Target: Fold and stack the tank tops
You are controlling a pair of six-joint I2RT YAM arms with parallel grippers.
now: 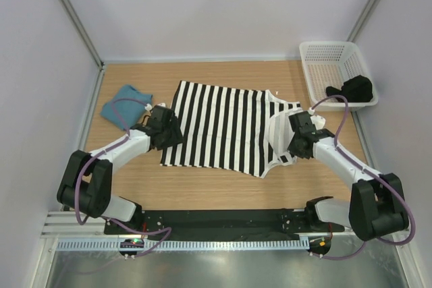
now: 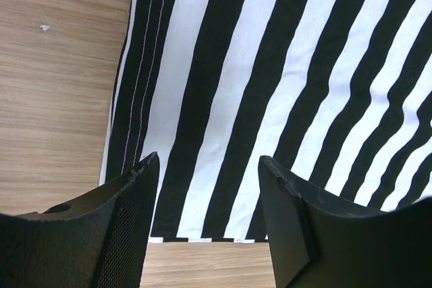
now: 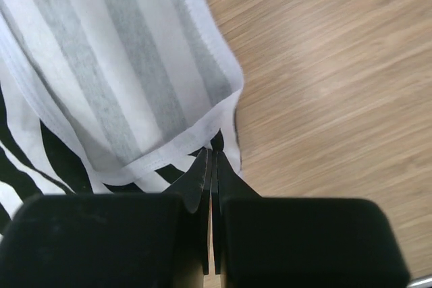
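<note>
First fold of the striped tank top (image 1: 223,126), spread flat on the table (image 1: 202,193): the right gripper (image 3: 210,156) is clamped on its strap-side edge, while the half-open, empty left gripper (image 2: 209,161) over the hem corner likely must pinch next.

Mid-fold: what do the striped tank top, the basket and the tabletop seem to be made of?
The striped tank top looks like thin matte knit cloth, perhaps cotton: stripes show grey through its turned-over side. The basket looks like white moulded plastic, with mesh walls. The tabletop shows smooth pale wood grain; wood or laminate, unclear.
</note>
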